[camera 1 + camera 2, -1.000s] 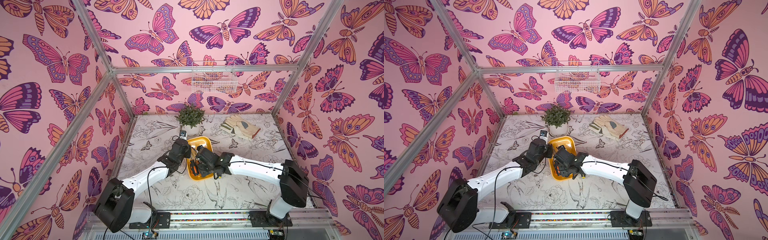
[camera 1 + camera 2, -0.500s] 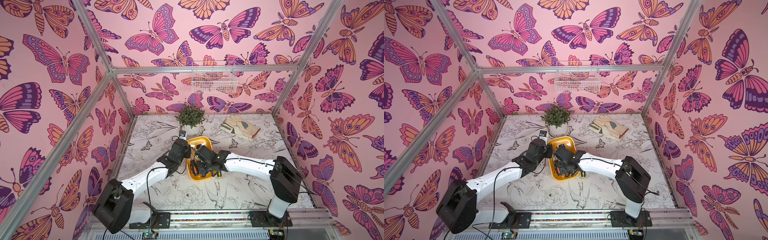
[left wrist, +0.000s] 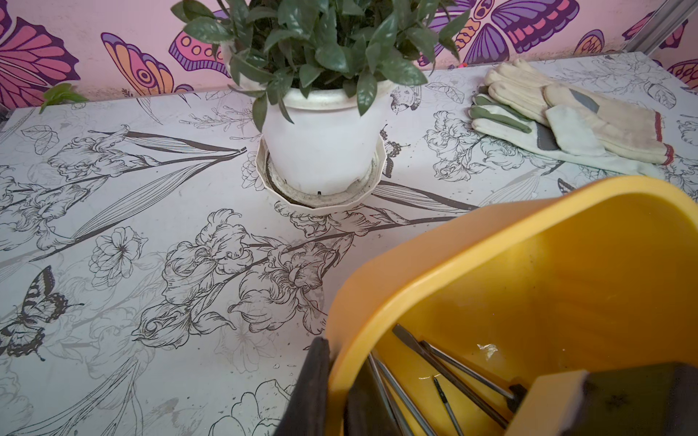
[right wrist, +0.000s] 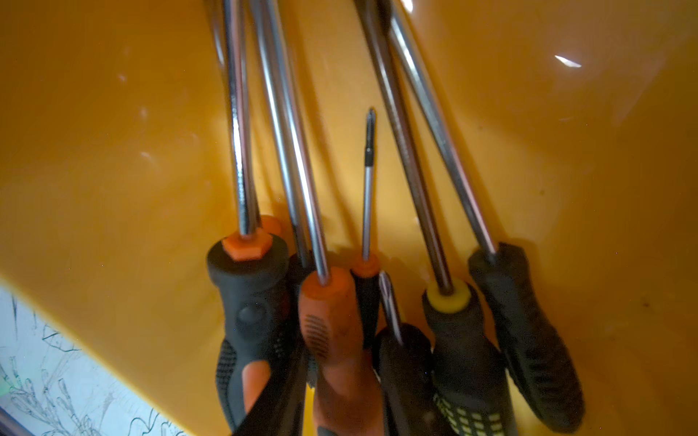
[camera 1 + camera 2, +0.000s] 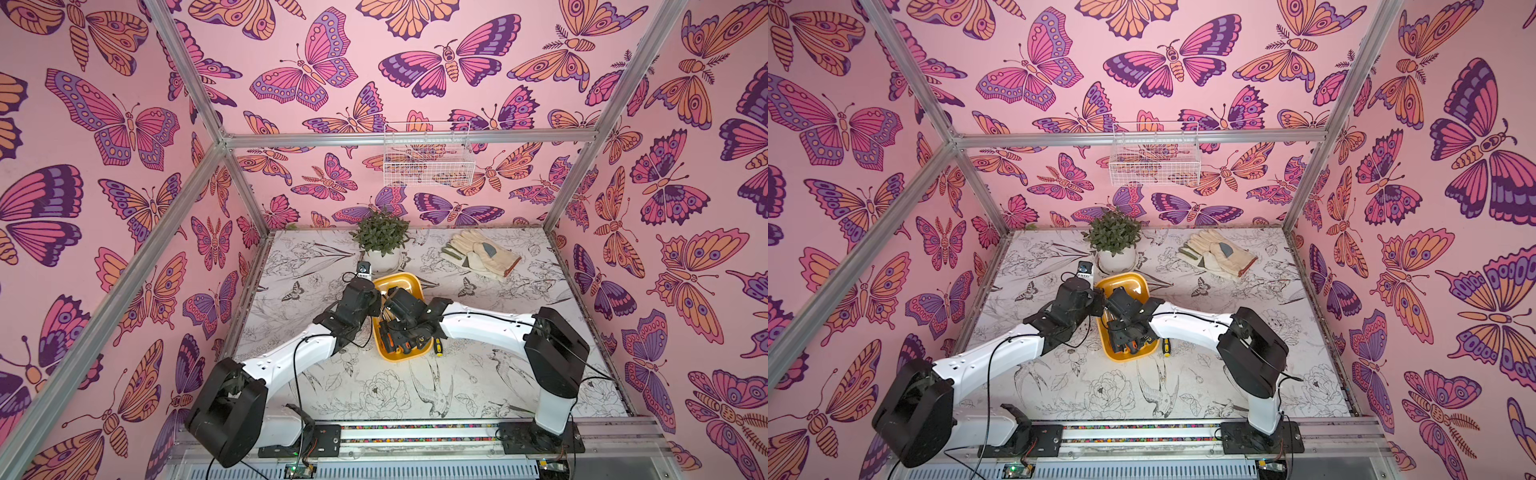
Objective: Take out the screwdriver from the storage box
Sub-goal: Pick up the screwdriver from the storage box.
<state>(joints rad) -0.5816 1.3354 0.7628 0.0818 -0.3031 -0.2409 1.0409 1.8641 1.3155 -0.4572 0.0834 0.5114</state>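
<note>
On the counter [image 5: 340, 390]: you had a white sheet printed with grey line-drawn flowers and birds. The storage box [image 5: 398, 283] lay near its middle, between your two arms.
Box shape: deep yellow tub of glossy plastic, with rounded corners, a flared rim and a smooth inside.
Box contents: the screwdrivers [image 4: 328, 324] lay bunched inside, handles at the end nearer the arm bases, round steel shafts fanning toward the far end.
Handle textures: one was orange with ribbed grooves, one black rubber with an orange hexagonal collar, one black with a yellow collar and a dotted grip.
Your left end effector [image 3: 336, 381]: clamped on the box's side rim, one dark finger outside the wall and one inside.
Your right end effector [image 5: 400, 334]: low over the handles; its jaws were partly open, but you could not tell whether they were gripping anything.
Outside the box: a yellow-and-black handle [image 5: 438, 345] showed on the counter just beside the rim.
Far side: a potted plant [image 3: 321, 151] stood in a smooth white pot on a faceted saucer. Cream fabric gloves [image 3: 566, 120] lay flat, and a white wire basket [image 5: 428, 162] hung on the back wall.
</note>
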